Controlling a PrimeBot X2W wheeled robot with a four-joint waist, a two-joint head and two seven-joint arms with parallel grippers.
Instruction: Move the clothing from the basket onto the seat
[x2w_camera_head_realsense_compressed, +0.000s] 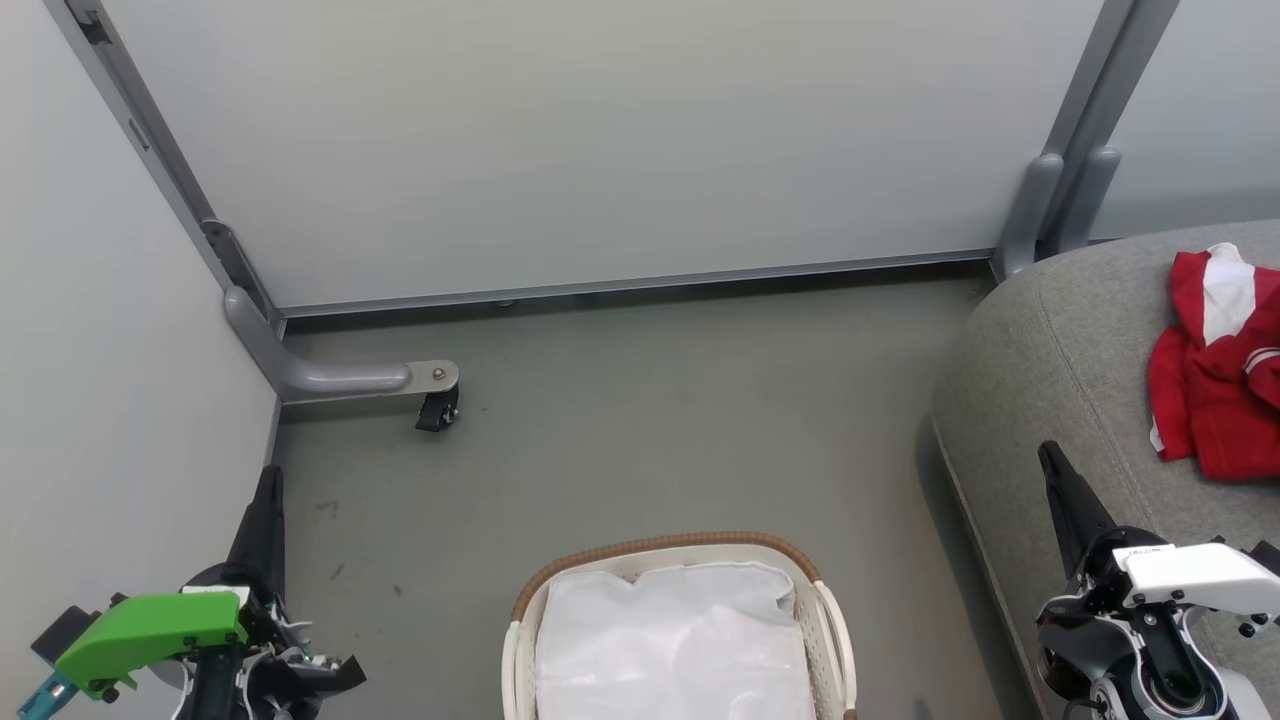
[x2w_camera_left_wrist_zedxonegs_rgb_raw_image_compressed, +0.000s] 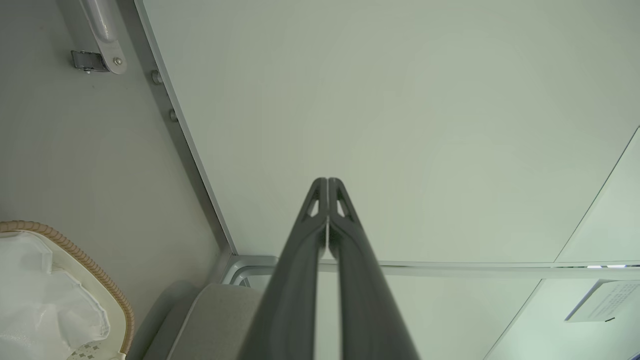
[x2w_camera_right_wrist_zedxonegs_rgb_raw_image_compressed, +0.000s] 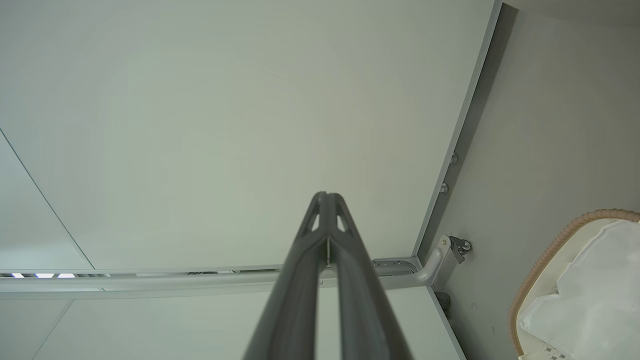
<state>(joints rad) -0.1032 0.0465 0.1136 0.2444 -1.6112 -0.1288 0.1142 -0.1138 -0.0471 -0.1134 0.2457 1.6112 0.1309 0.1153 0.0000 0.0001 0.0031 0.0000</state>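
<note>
The red clothing (x2w_camera_head_realsense_compressed: 1222, 370) with white stripes lies crumpled on the grey seat (x2w_camera_head_realsense_compressed: 1060, 360) at the right edge of the head view. The cream basket (x2w_camera_head_realsense_compressed: 828, 620) with its brown woven rim stands on the floor at bottom centre, showing just its white cloth liner (x2w_camera_head_realsense_compressed: 675, 640). My left gripper (x2w_camera_head_realsense_compressed: 268, 478) is at the lower left, shut, with nothing in it, its fingers (x2w_camera_left_wrist_zedxonegs_rgb_raw_image_compressed: 327, 186) pressed together before a pale panel. My right gripper (x2w_camera_head_realsense_compressed: 1048, 455) is at the lower right, over the seat's near edge, shut and empty. Both wrist views catch the basket's rim (x2w_camera_left_wrist_zedxonegs_rgb_raw_image_compressed: 95, 272) (x2w_camera_right_wrist_zedxonegs_rgb_raw_image_compressed: 540, 260).
Pale partition panels (x2w_camera_head_realsense_compressed: 600, 140) on grey frames close off the back and left. A frame foot with a black caster (x2w_camera_head_realsense_compressed: 438, 408) stands on the grey floor (x2w_camera_head_realsense_compressed: 650, 430) at the left. A second frame post (x2w_camera_head_realsense_compressed: 1065, 200) rises behind the seat.
</note>
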